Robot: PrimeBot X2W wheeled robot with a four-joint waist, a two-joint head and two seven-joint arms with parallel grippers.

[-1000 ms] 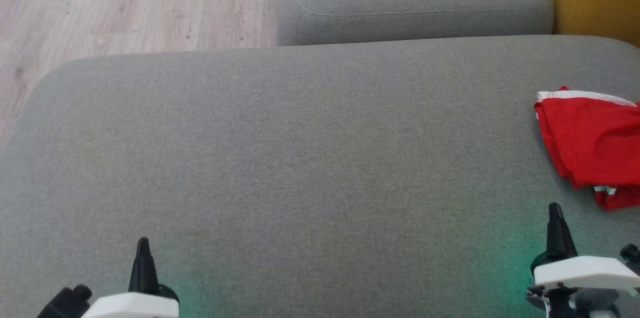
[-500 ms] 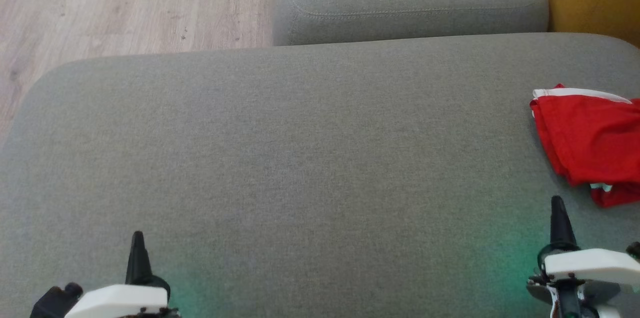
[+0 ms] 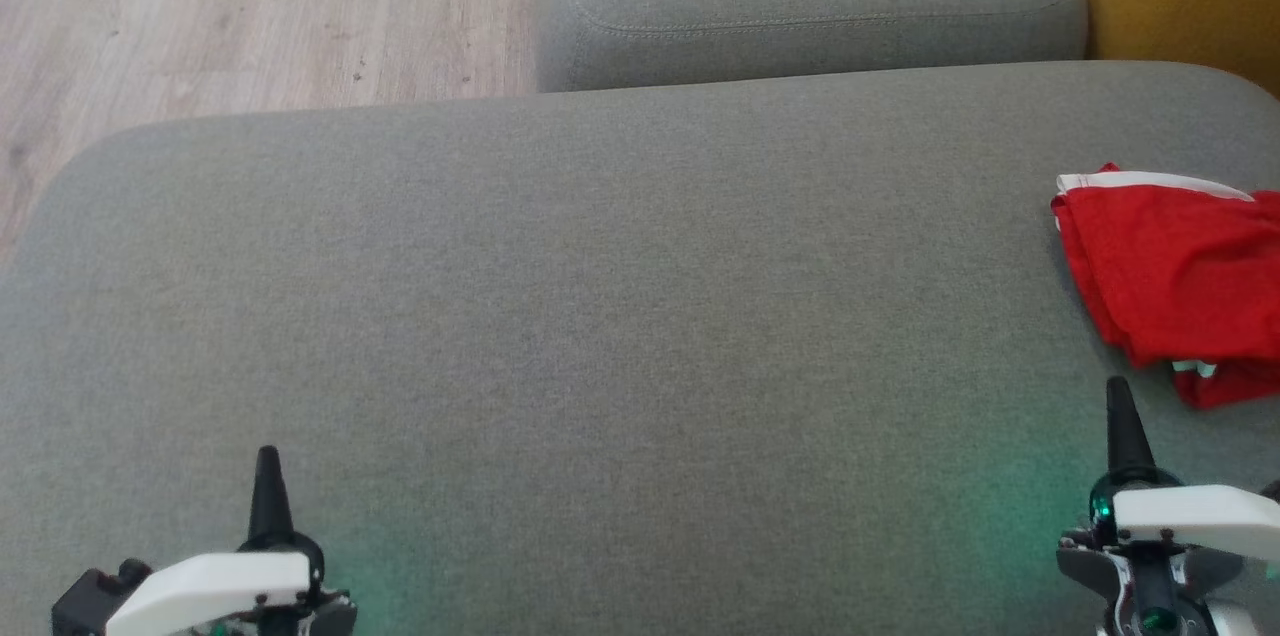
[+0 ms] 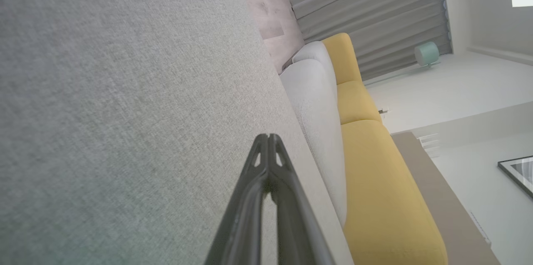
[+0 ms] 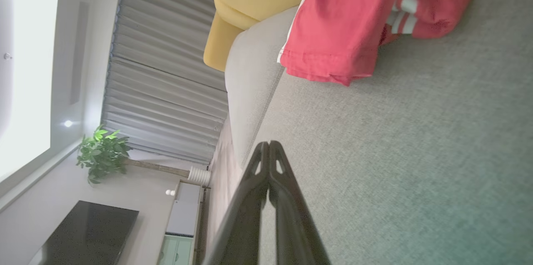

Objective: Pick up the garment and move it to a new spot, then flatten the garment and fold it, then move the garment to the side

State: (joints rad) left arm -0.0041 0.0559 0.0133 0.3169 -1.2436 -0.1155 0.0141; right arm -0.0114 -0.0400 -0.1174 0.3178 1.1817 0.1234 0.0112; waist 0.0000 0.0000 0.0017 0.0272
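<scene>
Loosely folded red fabric garment (image 3: 1170, 286) laid at right on grey sofa cushion (image 3: 600, 316).
Left claw (image 3: 267, 464) and right claw (image 3: 1119, 394) are clenched, empty.

We see left gripper (image 3: 267, 464) at lower left of head view, fingers (image 4: 243, 215) pointing up, tips pressed together, nothing between them. Right gripper (image 3: 1119, 396) at lower right, same pose, tips meeting too. Both sit low, well apart.

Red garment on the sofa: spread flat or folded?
Folded, loosely. The red garment lies in stacked layers on the grey cushion, edges doubled over in the right wrist view; its right part is cut off.
</scene>
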